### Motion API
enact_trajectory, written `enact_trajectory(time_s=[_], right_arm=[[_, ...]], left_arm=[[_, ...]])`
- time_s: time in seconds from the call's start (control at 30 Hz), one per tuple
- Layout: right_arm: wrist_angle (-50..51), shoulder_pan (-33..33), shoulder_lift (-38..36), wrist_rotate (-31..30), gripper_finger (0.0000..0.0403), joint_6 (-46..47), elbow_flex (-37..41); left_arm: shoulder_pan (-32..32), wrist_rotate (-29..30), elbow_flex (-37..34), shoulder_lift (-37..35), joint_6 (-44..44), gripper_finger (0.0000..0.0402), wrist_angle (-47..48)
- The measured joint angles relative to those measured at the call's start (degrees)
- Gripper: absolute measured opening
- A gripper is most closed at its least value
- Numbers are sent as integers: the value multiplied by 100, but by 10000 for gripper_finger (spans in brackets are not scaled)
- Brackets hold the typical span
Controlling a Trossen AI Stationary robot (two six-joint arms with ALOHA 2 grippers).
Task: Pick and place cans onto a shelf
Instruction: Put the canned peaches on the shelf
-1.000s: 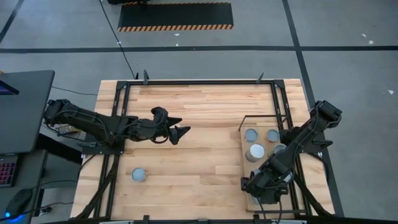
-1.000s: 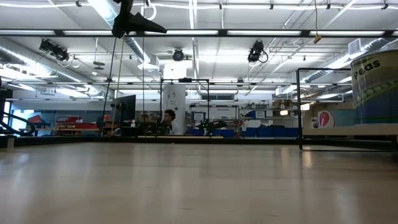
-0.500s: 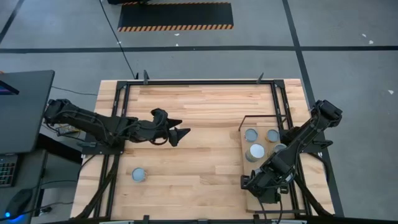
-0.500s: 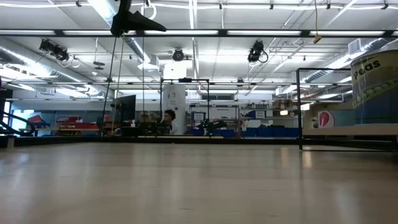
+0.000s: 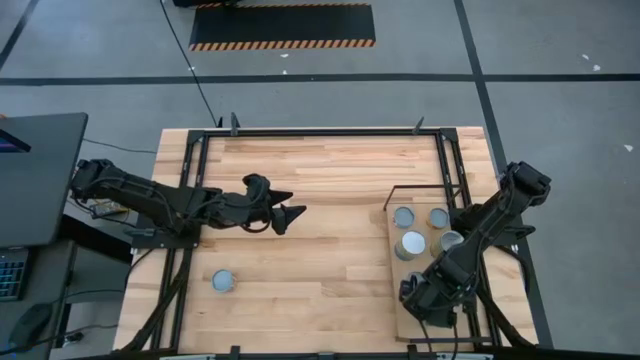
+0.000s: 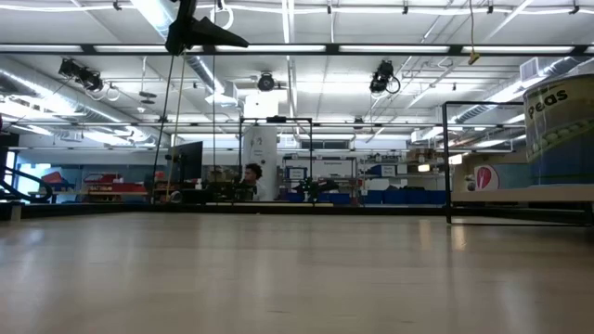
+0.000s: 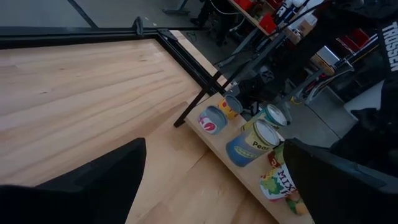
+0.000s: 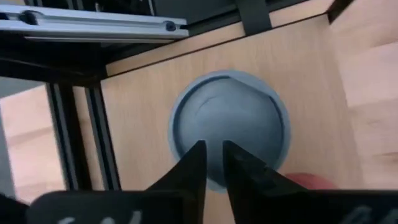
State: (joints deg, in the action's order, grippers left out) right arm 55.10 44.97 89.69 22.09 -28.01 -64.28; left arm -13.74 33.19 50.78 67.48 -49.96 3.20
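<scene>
A grey concrete floor crossed by dark lines and a hazard-striped mat surrounds the plank-striped wooden desk (image 5: 320, 190), and the low view looks level across its top into a wide hall of ceiling lights and distant racks; the shelf (image 5: 420, 275), a pale plywood board with a thin black frame, lies along the desk's right edge, reaching down to the near right corner; several cans (image 5: 411, 243) with silver-grey tops stand clustered on the far half of the shelf, some touching, and the left wrist view shows their coloured labels, one reading peas (image 7: 251, 142); one lone can (image 5: 222, 281) stands on the bare desk near the near left corner, well apart from the shelf; the right pincer (image 8: 211, 163) hangs over the near end of the shelf, pointing straight down above the round grey top of a can (image 8: 229, 127) standing on the pale board, its two dark fingers (image 8: 194, 163) drawn almost together with only a thin slit between them, gripping nothing; the left pincer (image 5: 284, 214) hovers over the middle of the desk's left half, its fingers (image 7: 93, 180) spread wide and empty.
</scene>
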Motion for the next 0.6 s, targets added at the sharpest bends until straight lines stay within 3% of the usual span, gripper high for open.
enact_trajectory(time_s=[0.3, 0.6], right_arm=[[-828, 97, 0, -326, 13, 105, 139], [-1184, 109, 0, -654, 10, 94, 141]], left_arm=[[0, 0, 0, 0, 23, 384, 4], [0, 0, 2, 0, 3, 384, 0]])
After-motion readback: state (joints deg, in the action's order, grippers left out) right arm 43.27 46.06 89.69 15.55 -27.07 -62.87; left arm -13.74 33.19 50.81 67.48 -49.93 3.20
